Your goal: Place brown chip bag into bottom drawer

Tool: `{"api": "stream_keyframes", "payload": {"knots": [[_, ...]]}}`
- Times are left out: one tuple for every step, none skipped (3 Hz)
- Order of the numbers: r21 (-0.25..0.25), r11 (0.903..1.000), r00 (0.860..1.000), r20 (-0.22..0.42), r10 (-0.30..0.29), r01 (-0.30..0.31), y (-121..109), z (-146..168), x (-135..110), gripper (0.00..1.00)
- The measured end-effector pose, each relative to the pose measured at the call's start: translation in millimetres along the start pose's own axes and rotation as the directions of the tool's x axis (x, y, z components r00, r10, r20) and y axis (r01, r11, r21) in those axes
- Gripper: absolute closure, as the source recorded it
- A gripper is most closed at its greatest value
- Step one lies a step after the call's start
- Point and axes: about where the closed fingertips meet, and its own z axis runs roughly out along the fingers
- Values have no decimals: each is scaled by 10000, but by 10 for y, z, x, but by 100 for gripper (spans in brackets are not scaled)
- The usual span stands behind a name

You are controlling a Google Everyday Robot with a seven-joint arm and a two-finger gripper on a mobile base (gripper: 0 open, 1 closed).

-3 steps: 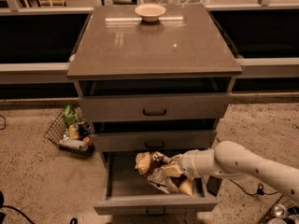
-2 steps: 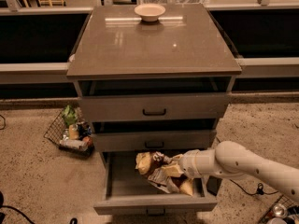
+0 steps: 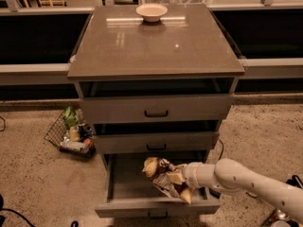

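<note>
The bottom drawer (image 3: 128, 203) is pulled out wide below the two upper drawers. The brown chip bag (image 3: 163, 174), crinkly with tan-yellow ends, is held just over the drawer's right half. My gripper (image 3: 182, 179) reaches in from the right on a white arm and is shut on the bag's right part. The bag hides most of the fingers.
A small beige bowl (image 3: 151, 12) sits at the back of the cabinet top (image 3: 156, 46). A wire basket (image 3: 71, 134) with several items lies on the floor left of the cabinet. A cable runs along the floor at the lower left.
</note>
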Motion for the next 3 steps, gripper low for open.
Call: {"api": "stream_keyframes", "payload": {"knots": [[559, 9930, 9925, 710, 996, -1037, -585, 453, 516, 97], [704, 9814, 9779, 1224, 1694, -1788, -967, 692, 771, 73], [674, 9695, 9634, 1473, 2238, -2355, -1204, 857, 957, 50]]}}
